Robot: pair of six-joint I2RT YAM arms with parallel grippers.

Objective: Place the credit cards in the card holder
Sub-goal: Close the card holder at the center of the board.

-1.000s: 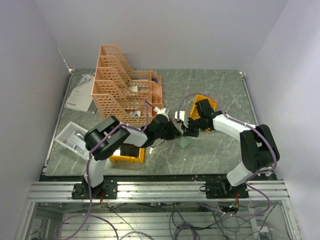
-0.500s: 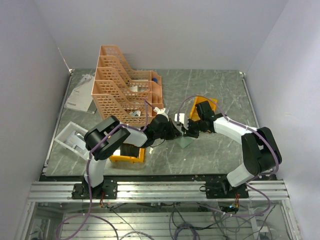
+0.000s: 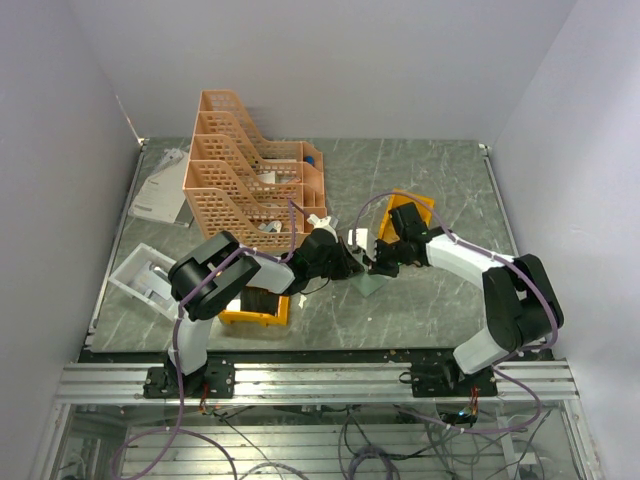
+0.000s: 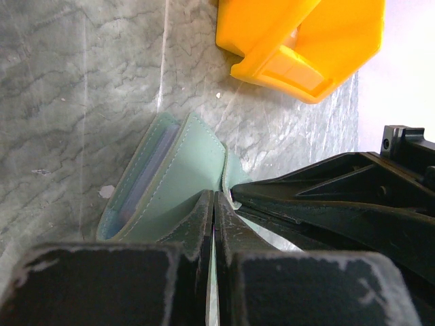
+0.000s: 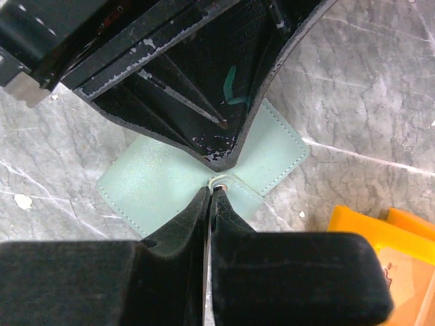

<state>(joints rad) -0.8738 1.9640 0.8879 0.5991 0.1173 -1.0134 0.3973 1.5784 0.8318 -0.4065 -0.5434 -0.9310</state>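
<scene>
The left claw (image 4: 214, 198) is pressed together with a sliver of the green card holder (image 4: 170, 180) between its fingers. The holder lies partly folded on the tabletop (image 4: 81, 81), just ahead of and under the tips. The right claw (image 5: 209, 192) meets the left tip to tip, fingers together at the holder's snap ring (image 5: 218, 181); whether it nips the flap I cannot tell. A yellow bin (image 4: 306, 41) sits beyond the left claw.
</scene>
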